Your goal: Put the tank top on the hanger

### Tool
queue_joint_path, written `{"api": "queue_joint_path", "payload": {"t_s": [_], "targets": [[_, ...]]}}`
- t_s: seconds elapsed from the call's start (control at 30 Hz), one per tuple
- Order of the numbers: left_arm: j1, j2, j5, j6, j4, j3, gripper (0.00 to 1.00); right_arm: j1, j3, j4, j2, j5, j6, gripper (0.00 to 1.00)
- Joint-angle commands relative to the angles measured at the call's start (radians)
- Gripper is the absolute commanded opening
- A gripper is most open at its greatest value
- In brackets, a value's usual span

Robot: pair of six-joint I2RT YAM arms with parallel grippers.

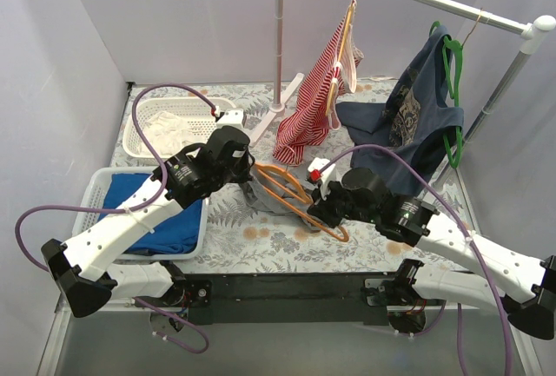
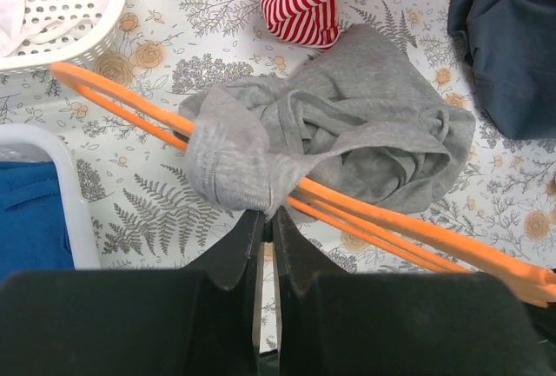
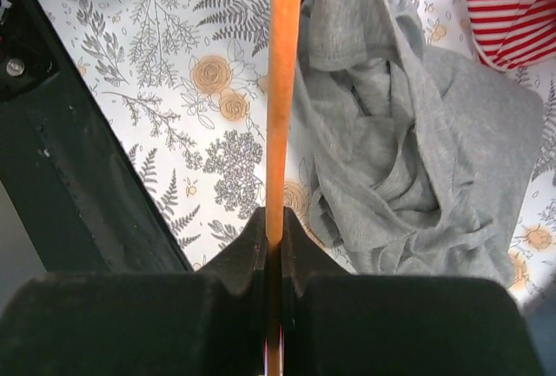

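Note:
The grey tank top [image 2: 365, 124] lies crumpled mid-table; it also shows in the top view [image 1: 271, 198] and the right wrist view [image 3: 417, 159]. The orange hanger [image 1: 291, 187] runs through it; one fold of fabric wraps over the hanger's arm [image 2: 130, 102]. My left gripper [image 2: 268, 213] is shut on that grey fold, well above the table. My right gripper [image 3: 274, 220] is shut on the hanger's bar [image 3: 283, 81], at the right end of the grey heap. In the top view the left gripper [image 1: 248, 172] and the right gripper [image 1: 314, 207] sit at either side of the top.
A white basket [image 1: 148, 137] stands far left, a bin with blue cloth [image 1: 161, 220] at near left. A rack pole [image 1: 279, 37] stands behind, bearing a red-and-white striped top [image 1: 313, 107] and a navy shirt [image 1: 417, 115] on a green hanger [image 1: 453, 89].

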Motion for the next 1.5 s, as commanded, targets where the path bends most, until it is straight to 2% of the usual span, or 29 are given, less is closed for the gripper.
{"api": "queue_joint_path", "payload": {"t_s": [0.0,0.13,0.43,0.5,0.6,0.63,0.67,0.7,0.87,1.0,1.17,1.47], "targets": [[0.004,-0.029,-0.013,0.012,-0.014,0.024,0.0,0.028,0.092,0.043,0.042,0.019,-0.038,0.01],[0.003,-0.038,-0.029,0.016,-0.008,0.027,0.01,0.071,0.109,0.034,0.069,0.09,-0.038,0.01],[0.003,-0.049,-0.079,0.013,0.009,-0.004,0.09,0.075,0.095,0.086,0.077,0.032,-0.071,0.01],[0.003,-0.058,-0.095,-0.002,0.014,-0.014,0.2,0.075,0.091,0.104,0.071,-0.002,-0.071,0.01],[0.004,-0.106,-0.076,0.013,0.081,-0.063,0.27,0.075,0.089,0.121,0.088,-0.014,-0.071,0.01],[0.003,-0.127,-0.072,0.015,0.093,-0.074,0.32,0.075,0.089,0.129,0.094,-0.015,-0.071,0.01],[0.003,-0.135,-0.069,0.013,0.101,-0.094,0.41,0.075,0.089,0.135,0.103,-0.025,-0.067,0.01],[0.004,-0.144,-0.069,0.007,0.11,-0.102,0.45,0.075,0.088,0.14,0.106,-0.031,-0.066,0.01],[0.003,-0.258,-0.047,-0.004,0.129,-0.16,0.46,0.074,0.092,0.167,0.12,-0.038,-0.058,0.01],[0.003,-0.351,-0.006,-0.01,0.12,-0.188,0.42,0.068,0.108,0.172,0.151,-0.05,-0.057,0.01],[0.003,-0.491,0.166,0.03,0.248,-0.287,0.52,0.065,0.126,0.178,0.197,-0.074,-0.054,0.01],[0.003,-0.35,0.269,0.082,0.423,-0.312,0.58,0.057,0.138,0.184,0.223,-0.08,-0.049,0.01]]}}
